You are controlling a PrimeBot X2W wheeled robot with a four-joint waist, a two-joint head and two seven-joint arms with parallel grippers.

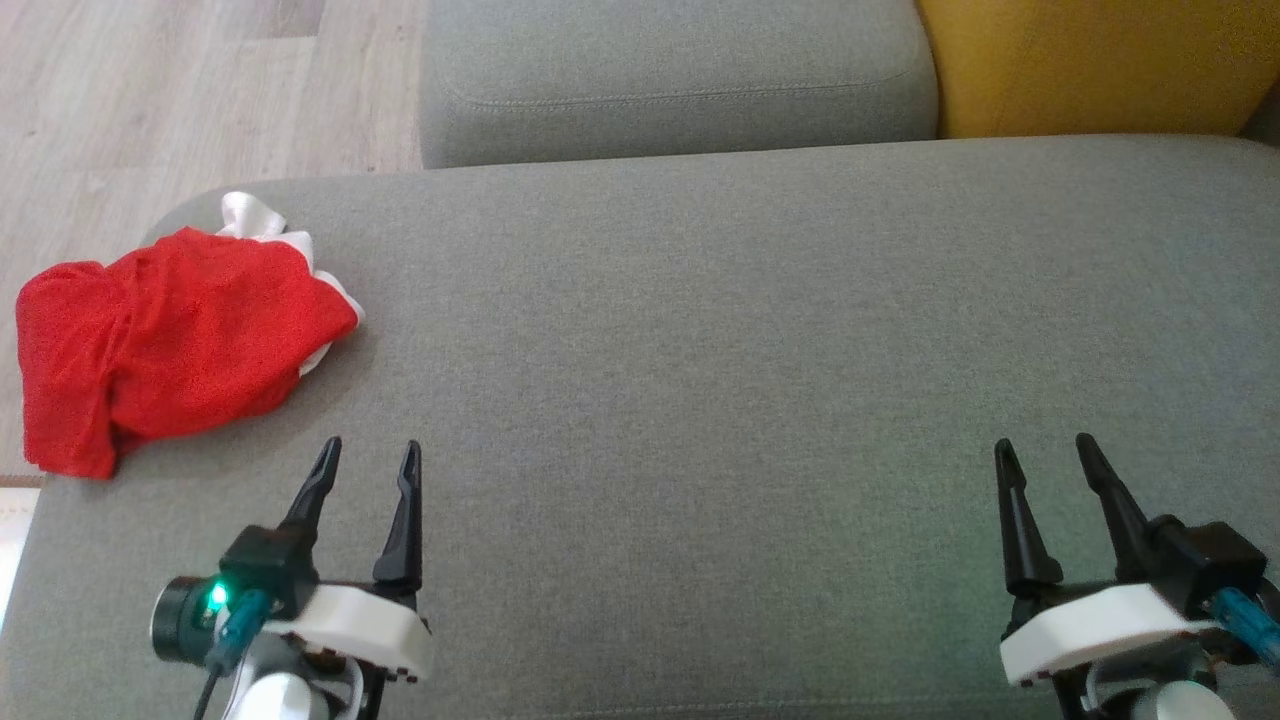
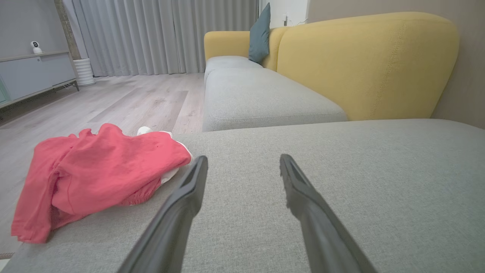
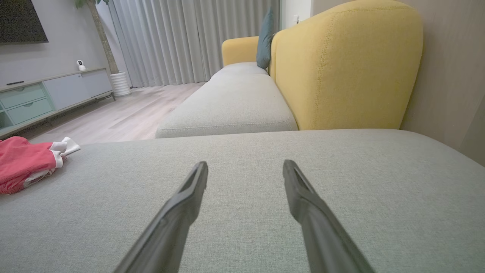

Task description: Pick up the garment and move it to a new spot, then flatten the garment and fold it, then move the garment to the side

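Left gripper point(image 1: 372, 443) and right gripper point(image 1: 1043, 440) gape empty over grey cushion point(image 1: 700, 350), red garment point(image 1: 170, 340) bunched left.

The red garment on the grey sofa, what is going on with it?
Nothing is being handled yet. The red garment lies crumpled at the left corner of the grey sofa cushion, partly over its edge. The left gripper is open, near the garment but not touching it. The right gripper is open too, far to the right, over bare cushion.
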